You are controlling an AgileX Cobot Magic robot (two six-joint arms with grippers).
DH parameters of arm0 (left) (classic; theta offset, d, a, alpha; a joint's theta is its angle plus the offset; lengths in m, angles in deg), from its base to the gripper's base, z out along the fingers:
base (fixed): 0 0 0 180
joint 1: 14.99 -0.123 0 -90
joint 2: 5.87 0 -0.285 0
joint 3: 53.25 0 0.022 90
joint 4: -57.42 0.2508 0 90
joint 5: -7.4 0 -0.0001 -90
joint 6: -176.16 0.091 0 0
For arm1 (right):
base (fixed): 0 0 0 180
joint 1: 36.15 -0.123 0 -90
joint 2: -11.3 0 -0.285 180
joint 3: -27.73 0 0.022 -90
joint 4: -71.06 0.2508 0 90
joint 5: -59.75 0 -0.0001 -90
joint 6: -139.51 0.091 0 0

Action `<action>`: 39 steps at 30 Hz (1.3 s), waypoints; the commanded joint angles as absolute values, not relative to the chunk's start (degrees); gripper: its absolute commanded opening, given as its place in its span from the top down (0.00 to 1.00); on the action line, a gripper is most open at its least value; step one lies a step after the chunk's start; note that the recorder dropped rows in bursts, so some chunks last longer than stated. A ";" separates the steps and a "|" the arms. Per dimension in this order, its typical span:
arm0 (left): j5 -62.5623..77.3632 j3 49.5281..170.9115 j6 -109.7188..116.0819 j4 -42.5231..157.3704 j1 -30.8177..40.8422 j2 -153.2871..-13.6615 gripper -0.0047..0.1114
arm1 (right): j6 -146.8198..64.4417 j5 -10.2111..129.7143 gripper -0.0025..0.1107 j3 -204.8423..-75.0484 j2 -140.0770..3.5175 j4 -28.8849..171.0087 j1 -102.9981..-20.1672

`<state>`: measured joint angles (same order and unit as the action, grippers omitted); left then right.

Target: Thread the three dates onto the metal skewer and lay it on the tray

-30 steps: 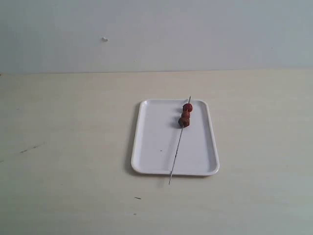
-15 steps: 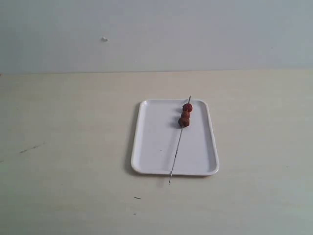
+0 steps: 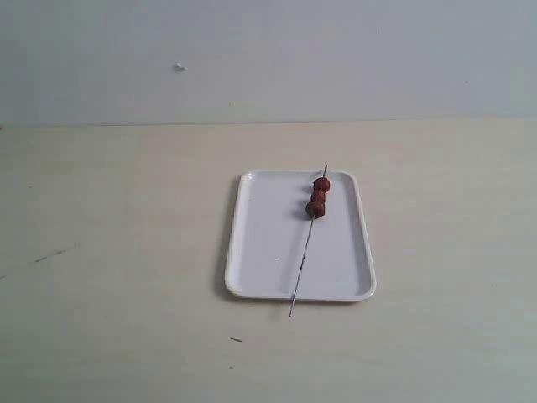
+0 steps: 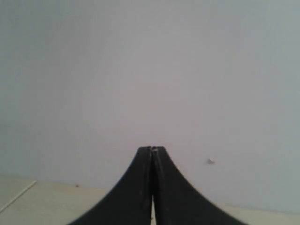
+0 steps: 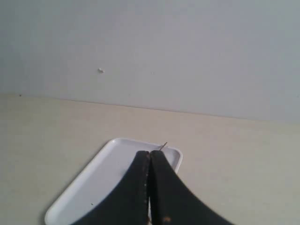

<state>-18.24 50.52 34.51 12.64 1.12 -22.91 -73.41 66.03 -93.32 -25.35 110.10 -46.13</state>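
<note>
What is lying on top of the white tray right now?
The metal skewer lies lengthwise on the tray, with three dates bunched near its far end. Both tips overhang the rim. The patch of tray beneath the dates is covered.

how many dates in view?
3 dates, threaded on the skewer in a touching row near its far end, over the far right corner of the tray. None seem hidden.

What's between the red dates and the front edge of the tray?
From the three dates to the front rim of the tray, only the bare metal skewer crosses white surface; the exterior view shows it.
</note>
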 commanded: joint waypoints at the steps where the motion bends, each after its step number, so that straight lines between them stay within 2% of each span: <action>1: -18.24 50.41 34.81 12.92 -4.75 -19.06 0.96 | -73.41 66.12 0.98 -93.03 -25.19 109.87 -46.18; 5: -18.49 50.41 36.02 12.92 -6.93 -18.10 0.96 | -73.41 66.12 0.98 -93.03 -25.19 109.87 -46.18; 10: -8.19 49.53 33.90 14.25 -7.01 -18.10 0.96 | -73.41 66.12 0.98 -93.03 -25.19 109.99 -46.18; 13: 1.63 49.53 21.15 33.85 -7.01 -18.10 0.96 | -73.41 66.12 0.98 -93.03 -25.19 109.99 -46.18; 15: 6.22 49.53 1.50 53.07 -7.01 -18.10 0.96 | -73.41 66.12 0.98 -93.03 -25.19 109.99 -46.18; 18: 10.83 49.53 -19.86 69.94 -7.01 -18.10 0.96 | -73.41 66.12 0.98 -93.03 -25.19 109.99 -46.18; 24: 25.17 49.53 -23.57 70.69 -7.01 -18.10 0.96 | -73.41 66.12 0.98 -93.03 -25.19 109.99 -46.18; 39: 25.26 49.53 -23.57 70.69 -7.01 -18.10 0.96 | -73.41 66.12 0.98 -93.03 -25.19 109.78 -46.18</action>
